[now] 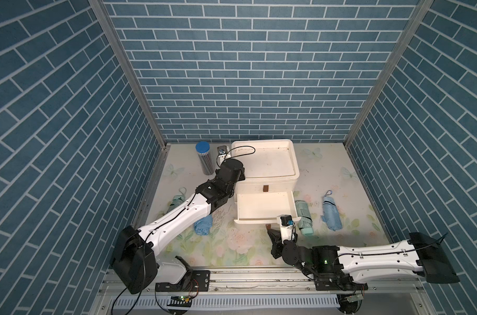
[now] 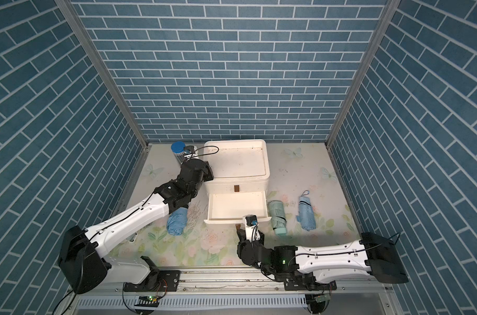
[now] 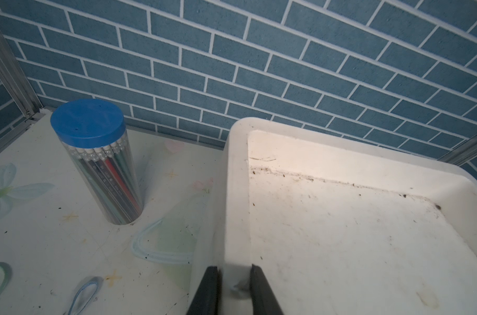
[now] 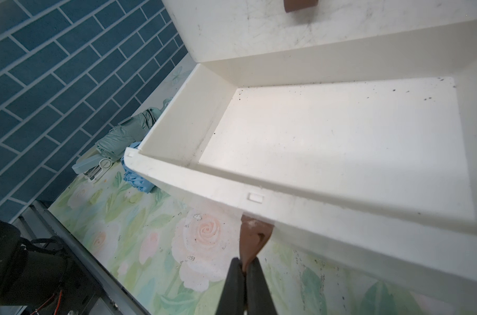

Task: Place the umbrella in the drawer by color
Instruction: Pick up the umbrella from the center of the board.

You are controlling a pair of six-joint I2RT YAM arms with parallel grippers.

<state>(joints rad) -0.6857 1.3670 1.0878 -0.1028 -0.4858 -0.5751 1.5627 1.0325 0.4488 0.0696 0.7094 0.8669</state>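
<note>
Walls: blue brick pattern on three sides, around a table (image 1: 231, 245) with a flower print.
Cabinet: one white cabinet (image 1: 259, 181) at the back of the table, with two drawers. The upper one is shut. The lower drawer (image 1: 259, 207) is pulled out and bare inside.
Handles: two brown tabs. The upper handle (image 1: 265, 188) is on the shut front and the lower handle (image 4: 252, 240) on the pulled-out front.
Umbrellas: four, all folded, all lying on the table, none in a drawer. The left green umbrella (image 1: 176, 200) and left blue umbrella (image 1: 203, 227) lie left of the cabinet, partly under the left arm (image 1: 177, 218). The right green umbrella (image 1: 304, 215) lies just beside the open drawer's right wall. The right blue umbrella (image 1: 332, 214) lies further right, apart from it.
Pencil jar: one pencil jar (image 1: 203, 159) with a blue lid, upright at the back left, near the cabinet.
Left gripper: the left gripper (image 3: 234, 286) is clamped across the cabinet's raised top rim with one finger on each side.
Right gripper: the right gripper (image 4: 245, 275) is closed, pinching the lower handle between its fingertips.
Views: in a top view the left green umbrella shows beside the arm; in a top view (image 2: 139, 215) the arm covers nearly all of it. The right wrist view shows its handle end past the drawer's corner. The left wrist view shows the pencils inside the jar and grit on the cabinet top.
</note>
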